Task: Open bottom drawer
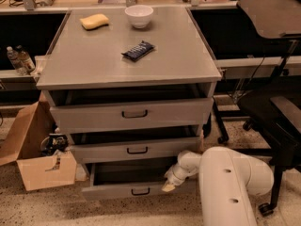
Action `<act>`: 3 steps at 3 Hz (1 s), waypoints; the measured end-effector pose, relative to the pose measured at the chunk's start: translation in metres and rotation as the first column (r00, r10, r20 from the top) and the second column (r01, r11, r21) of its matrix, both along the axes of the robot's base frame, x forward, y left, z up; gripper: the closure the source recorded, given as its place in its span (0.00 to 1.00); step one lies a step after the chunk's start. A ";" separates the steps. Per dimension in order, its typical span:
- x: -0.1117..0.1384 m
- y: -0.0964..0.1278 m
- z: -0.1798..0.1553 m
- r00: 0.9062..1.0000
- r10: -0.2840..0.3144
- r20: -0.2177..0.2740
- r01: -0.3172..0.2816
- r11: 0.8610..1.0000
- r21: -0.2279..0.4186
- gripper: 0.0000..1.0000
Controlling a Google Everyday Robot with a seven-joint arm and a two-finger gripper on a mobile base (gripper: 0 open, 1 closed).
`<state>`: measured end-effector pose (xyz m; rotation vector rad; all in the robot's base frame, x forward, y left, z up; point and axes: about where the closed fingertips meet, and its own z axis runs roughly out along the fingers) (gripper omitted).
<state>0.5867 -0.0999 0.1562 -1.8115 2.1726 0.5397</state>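
Observation:
The bottom drawer is the lowest and narrowest of three grey drawers in the cabinet. It stands pulled out, with its dark inside showing above the front panel. Its small black loop handle is at the centre of the front. My white arm reaches in from the lower right. The gripper sits at the right end of the drawer's front panel, to the right of the handle, at the panel's top edge.
The middle drawer and top drawer are each slightly open. On the cabinet top lie a yellow sponge, a white bowl and a dark snack bar. An open cardboard box stands left, black chairs right.

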 end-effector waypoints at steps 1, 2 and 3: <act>0.000 0.000 0.000 1.000 0.000 0.000 0.000 1.000 0.000 0.12; 0.000 0.000 0.000 1.000 0.001 0.000 -0.001 1.000 0.000 0.00; -0.009 0.006 -0.003 0.999 0.034 -0.007 -0.034 0.999 -0.006 0.00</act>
